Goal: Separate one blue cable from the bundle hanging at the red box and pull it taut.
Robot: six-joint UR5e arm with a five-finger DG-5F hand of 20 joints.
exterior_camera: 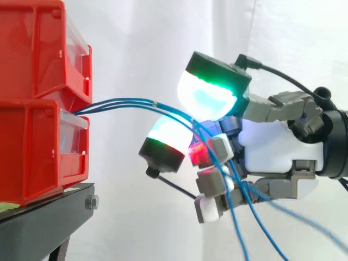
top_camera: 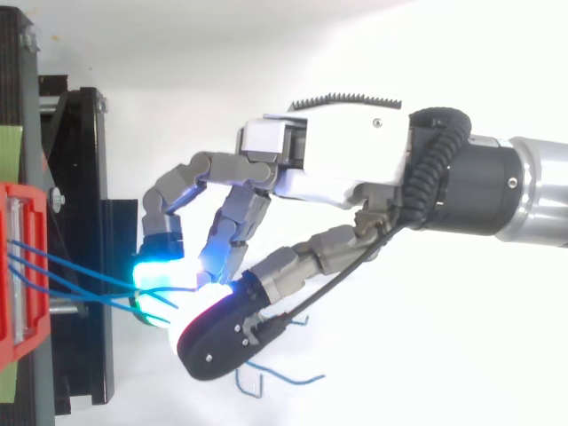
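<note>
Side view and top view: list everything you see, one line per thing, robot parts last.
bins: two, red, stacked on the stand at the left
cables: several, blue, running from the bins' front into the hand, then hanging down
stand: one, black, under the bins
bolt: one, silver, on the stand's corner
curtain: one, white, behind everything
hand: one, white and grey, curled round the cables
pads: several, glowing green, cyan and red, at the cables
arm: one, silver and black, entering from the right
</note>
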